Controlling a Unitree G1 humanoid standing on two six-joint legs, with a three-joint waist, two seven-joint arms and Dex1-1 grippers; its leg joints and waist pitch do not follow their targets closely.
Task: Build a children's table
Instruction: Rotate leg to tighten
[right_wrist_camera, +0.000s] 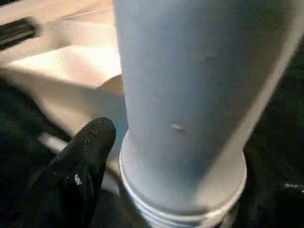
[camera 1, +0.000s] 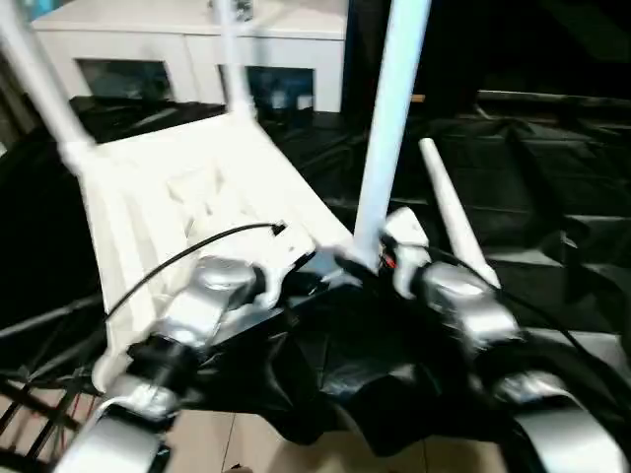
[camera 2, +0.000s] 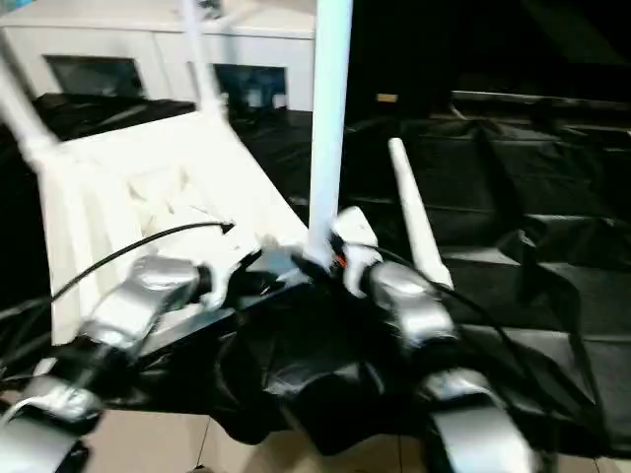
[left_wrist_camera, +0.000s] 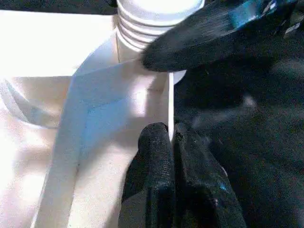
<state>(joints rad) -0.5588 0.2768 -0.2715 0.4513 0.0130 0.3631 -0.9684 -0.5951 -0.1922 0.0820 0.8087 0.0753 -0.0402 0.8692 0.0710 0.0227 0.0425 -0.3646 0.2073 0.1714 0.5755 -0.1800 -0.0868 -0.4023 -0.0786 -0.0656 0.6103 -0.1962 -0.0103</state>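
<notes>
White plastic tabletop (camera 1: 187, 207) is lying upside down on the black-draped surface (camera 1: 552, 197), 3 legs standing up from its corners; 1 loose leg (camera 1: 455, 212) is lying just beside it. Left wrist view: the left gripper (left_wrist_camera: 171, 142) is pinching the tabletop's thin rim. Right wrist view: the right gripper (right_wrist_camera: 142, 156) is closing around the near upright leg (right_wrist_camera: 190, 95) at its threaded base.
</notes>
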